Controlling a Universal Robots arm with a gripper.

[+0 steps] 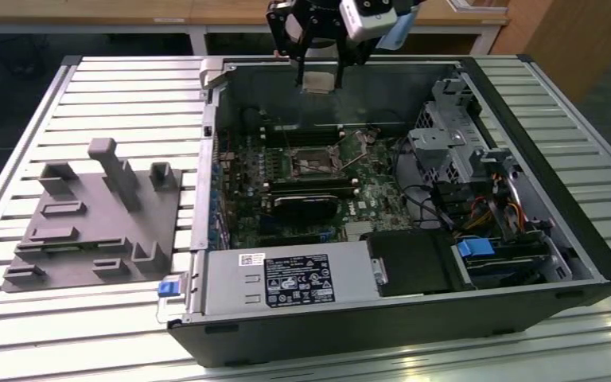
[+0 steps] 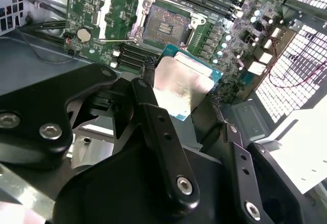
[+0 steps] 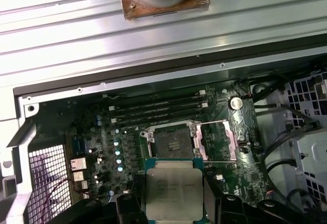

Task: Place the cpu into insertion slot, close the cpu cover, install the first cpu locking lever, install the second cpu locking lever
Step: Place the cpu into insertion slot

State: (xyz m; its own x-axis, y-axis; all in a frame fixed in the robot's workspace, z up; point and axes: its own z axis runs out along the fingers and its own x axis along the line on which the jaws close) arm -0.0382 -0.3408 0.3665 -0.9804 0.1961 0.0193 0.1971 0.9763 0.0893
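Silver-grey cpu point(image 2: 181, 88) pinched between gripper point(image 1: 320, 78) jaws — side edges hidden; insertion slot point(image 3: 171, 142) uncovered, well apart.

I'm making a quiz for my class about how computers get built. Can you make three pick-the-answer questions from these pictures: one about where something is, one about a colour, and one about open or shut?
1. Where is the small flat square silver-grey cpu?
A. Held in the black gripper above the open black computer case
B. Sitting in the socket
C. Lying on the floor

2. What colour is the circuit board around the small square metal-rimmed insertion slot?
A. Red
B. Green
C. Yellow

3. How is the thin silvery square-frame cpu cover?
A. Shut over the slot
B. Taken out of the case
C. Swung open beside the slot

Answers: 1 A, the gripper clamps the cpu above the case in the exterior view. 2 B, both wrist views show green board. 3 C, the slot's dark centre lies bare with the frame next to it.
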